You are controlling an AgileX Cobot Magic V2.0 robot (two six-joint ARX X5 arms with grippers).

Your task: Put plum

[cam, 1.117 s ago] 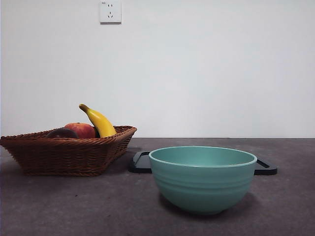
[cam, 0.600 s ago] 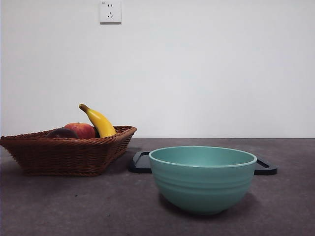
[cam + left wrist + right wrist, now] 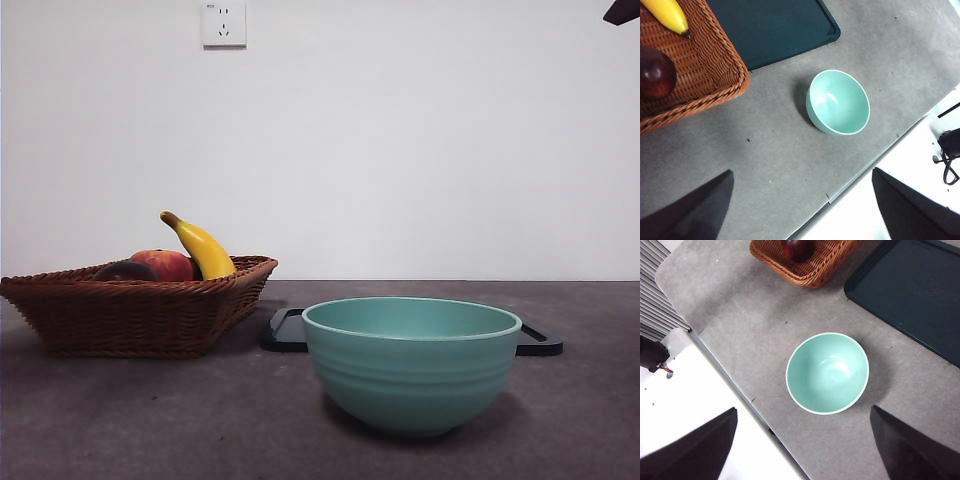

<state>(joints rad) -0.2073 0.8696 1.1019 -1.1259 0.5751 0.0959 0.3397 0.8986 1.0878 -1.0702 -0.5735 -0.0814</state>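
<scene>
Front view: round, glossy, dark maroon plum [image 3: 126, 271] resting inside a brown woven wicker basket [image 3: 140, 316], at the basket's left, touching a red-orange peach-like fruit [image 3: 165, 265]; curved yellow banana [image 3: 203, 248] leaning up behind that fruit. Basket standing on a grey speckled counter [image 3: 150, 420], left of a pale teal ceramic bowl [image 3: 412, 363] with nothing inside. Flat black tray [image 3: 540, 341] lying behind the bowl, just beside the basket's corner. White wall socket [image 3: 224, 23] high on the wall. Dark tip of one arm [image 3: 622, 11] showing only at the top right corner; which arm, cannot tell.

Left wrist view: left pincer [image 3: 800, 205] hanging high over the counter's edge, released, jaws spread wide, nothing between them. Plum, basket, banana, tray and bowl all seen well below, apart from the jaws.

Right wrist view: right pincer [image 3: 802, 445] likewise held high above the counter, released, jaws wide apart and holding nothing, bowl below them, plum in the basket farther off.
</scene>
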